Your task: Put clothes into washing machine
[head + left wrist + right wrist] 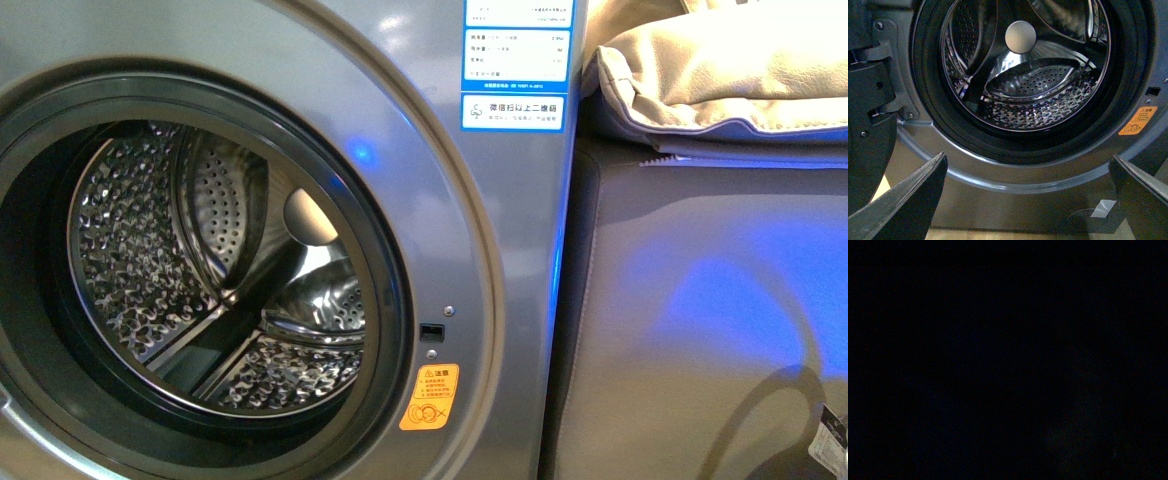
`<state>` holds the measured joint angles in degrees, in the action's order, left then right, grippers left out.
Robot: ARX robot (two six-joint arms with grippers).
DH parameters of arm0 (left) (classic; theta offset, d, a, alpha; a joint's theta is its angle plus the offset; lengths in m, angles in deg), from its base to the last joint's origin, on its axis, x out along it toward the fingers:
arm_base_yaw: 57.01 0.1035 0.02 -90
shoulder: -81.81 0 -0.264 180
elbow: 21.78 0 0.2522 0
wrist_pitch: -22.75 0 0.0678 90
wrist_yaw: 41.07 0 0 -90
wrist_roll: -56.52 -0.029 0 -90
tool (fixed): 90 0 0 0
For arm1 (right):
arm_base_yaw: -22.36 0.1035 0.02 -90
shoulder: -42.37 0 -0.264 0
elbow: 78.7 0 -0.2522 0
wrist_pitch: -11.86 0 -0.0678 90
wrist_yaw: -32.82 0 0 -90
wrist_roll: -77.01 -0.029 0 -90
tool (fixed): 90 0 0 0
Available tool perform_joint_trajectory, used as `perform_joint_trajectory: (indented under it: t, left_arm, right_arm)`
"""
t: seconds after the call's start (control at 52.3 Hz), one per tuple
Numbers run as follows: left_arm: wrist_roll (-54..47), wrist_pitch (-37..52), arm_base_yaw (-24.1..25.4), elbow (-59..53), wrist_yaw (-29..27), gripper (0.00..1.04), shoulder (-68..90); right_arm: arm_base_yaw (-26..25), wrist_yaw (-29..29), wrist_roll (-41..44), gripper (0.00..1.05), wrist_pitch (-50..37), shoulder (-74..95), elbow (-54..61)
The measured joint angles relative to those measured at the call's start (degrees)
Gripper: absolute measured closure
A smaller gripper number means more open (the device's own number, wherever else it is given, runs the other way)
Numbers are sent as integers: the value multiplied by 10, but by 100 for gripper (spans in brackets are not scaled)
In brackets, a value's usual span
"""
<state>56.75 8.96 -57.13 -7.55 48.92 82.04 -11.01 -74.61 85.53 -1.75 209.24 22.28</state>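
Zero clothes visible; washing machine (500,250) drum (1048,107) empty, straight ahead of left gripper (1027,162), jaws wide apart, holding nothing. Right wrist view dark: can't tell right gripper's state. Risk: blind load, clothes snag on door seal (928,90).

Left pincer (1028,156) with two dark grey, wedge-shaped fingers (908,205)

sofa (700,300) — right of frame | cushion (720,80) on its top, upper right | floor (973,234) — lower edge, washer (998,200) standing on it
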Motion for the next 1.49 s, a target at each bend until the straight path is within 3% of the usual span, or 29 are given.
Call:
perform_joint_trajectory:
  t: [0.402, 0.535, 0.746, 1.033, 1.281, 1.492]
  left_arm:
    - [0, 0, 0, 0, 0, 7, 0]
    - [0, 0, 0, 0, 0, 7, 0]
    - [0, 0, 0, 0, 0, 7, 0]
    - [0, 0, 0, 0, 0, 7, 0]
    - [0, 0, 0, 0, 0, 7, 0]
    - [0, 0, 0, 0, 0, 7, 0]
  right_arm:
    - [-3, -11, -23, 76, -49, -46, 62]
    - [-7, -39, -23, 89, -70, -126, 133]
    - [-29, -92, -17, 90, -74, -271, 212]
    - [-69, -193, -5, 90, -36, -597, 313]
    - [-73, -242, -10, 91, 35, -832, 309]
    - [-45, -259, -26, 91, 66, -961, 241]
